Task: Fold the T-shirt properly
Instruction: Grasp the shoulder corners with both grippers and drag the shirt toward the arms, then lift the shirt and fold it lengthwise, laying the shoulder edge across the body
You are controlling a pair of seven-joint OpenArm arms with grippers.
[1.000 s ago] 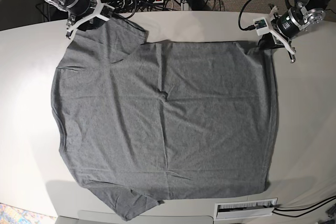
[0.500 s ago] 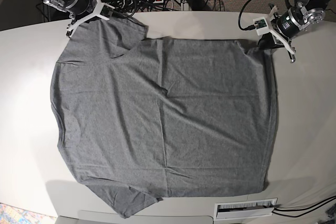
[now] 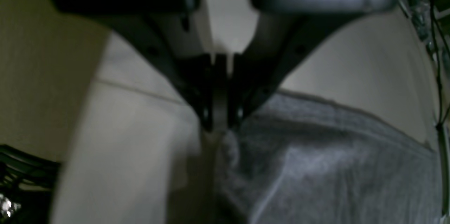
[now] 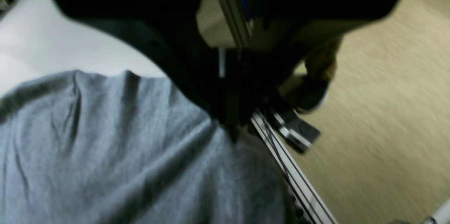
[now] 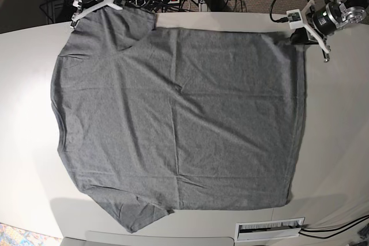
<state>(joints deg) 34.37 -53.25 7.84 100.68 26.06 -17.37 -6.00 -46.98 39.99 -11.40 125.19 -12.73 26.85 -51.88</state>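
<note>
Pulled toward twelve o'clock, T-shirt [image 5: 179, 119] stretches flat — left gripper [image 3: 220, 125] and right gripper [image 4: 230, 129] pinch its far corners, smoothing it before folding.

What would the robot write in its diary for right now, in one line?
phase: spreading shirt | left gripper: shut on T-shirt far corner | right gripper: shut on T-shirt sleeve edge | T-shirt: far edge held up, near part on table, unfolded

Plain heather-grey T-shirt [image 5: 179, 119] on an off-white table [image 5: 334, 131].

Both end effectors [image 3: 219, 125] [image 4: 230, 125] closed at the far table edge
</note>
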